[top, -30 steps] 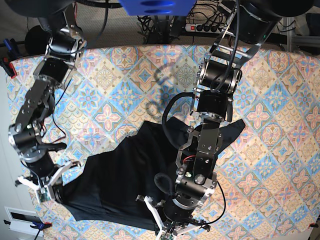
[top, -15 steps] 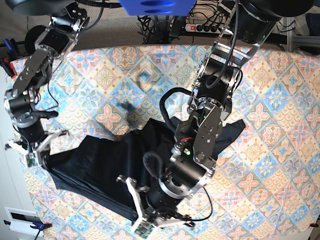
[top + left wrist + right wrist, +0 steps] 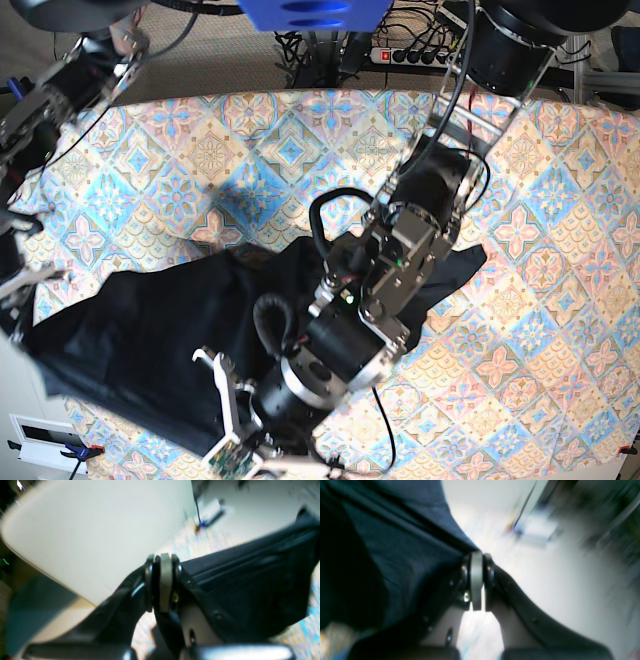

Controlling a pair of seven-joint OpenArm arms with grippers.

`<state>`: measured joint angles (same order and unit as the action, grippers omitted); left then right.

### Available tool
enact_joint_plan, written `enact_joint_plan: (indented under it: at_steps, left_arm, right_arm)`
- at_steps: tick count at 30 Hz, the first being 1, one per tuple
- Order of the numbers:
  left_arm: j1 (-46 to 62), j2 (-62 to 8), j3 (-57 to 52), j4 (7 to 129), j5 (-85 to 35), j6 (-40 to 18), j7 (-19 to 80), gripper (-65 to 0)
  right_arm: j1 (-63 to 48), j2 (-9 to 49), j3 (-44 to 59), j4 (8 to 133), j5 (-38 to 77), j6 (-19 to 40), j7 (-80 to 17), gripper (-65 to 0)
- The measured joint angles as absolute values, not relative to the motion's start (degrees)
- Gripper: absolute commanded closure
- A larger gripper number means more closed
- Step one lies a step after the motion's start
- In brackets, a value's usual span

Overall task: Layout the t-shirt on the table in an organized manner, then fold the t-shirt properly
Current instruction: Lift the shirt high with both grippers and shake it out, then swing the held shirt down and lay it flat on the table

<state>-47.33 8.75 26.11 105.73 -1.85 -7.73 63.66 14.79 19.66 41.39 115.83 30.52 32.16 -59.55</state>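
Black, thin cloth: the t-shirt hangs stretched between the two arms over the near-left part of the tabletop, one end drawn out past the left edge, the other bunched under the big arm near the middle. A loose tail of it lies on the pattern to the right of that arm.

Left tool: its jaws are pressed together, and dark cloth runs away from them in taut ridges, so it is pinching a fold of the t-shirt. Right tool: closed likewise, with the cloth spreading from one side of it, pinched at an edge. Both wrist views are blurred, so which hem or seam each one holds I cannot tell.

Judged from how it drapes, the cloth is light, limp and without any stiffness of its own; it will sag and wrinkle wherever it is not held under tension, and it may drag on the tabletop's cover. Good holds would be corners or hems, the shoulders or the bottom edge, taken as a pair well apart so the body spreads flat when lowered. The layout looks unfinished; folding has not begun.
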Motion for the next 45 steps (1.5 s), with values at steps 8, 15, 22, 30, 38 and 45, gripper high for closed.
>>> enact_joint_plan:
  at_steps: [8,15,22,30,38,45]
  left_arm:
    - [-57.1,8.8,26.1,101.0,-0.9,-7.6,63.3,0.0]
    - [-67.2,8.8,25.8,97.1,-0.1,-7.5,60.9,0.0]
    - [-72.9,8.8,23.9,96.9,2.1,-7.2,60.2,0.0]
    - [-72.6,8.7,19.3,96.6,3.0,-7.1,57.0,0.0]
    - [-73.4,8.8,19.3,105.7,10.0,-7.2,48.0,0.0]
    - [-72.8,8.7,19.2,102.1,10.2,-7.2,48.4,0.0]
  right_arm:
    - [28.3,24.4,35.0,115.4,27.3,31.7,-59.8,0.0]
    - [38.1,24.4,24.5,115.2,19.9,31.7,-54.1,0.0]
    - [49.2,24.3,18.1,114.8,15.2,31.9,-52.0,0.0]
    - [60.5,24.4,16.3,110.9,15.0,31.8,-48.8,0.0]
    - [61.9,23.2,22.5,114.7,14.0,31.7,-43.6,0.0]
    - [70.2,22.5,18.4,112.9,9.7,32.3,-43.4,0.0]
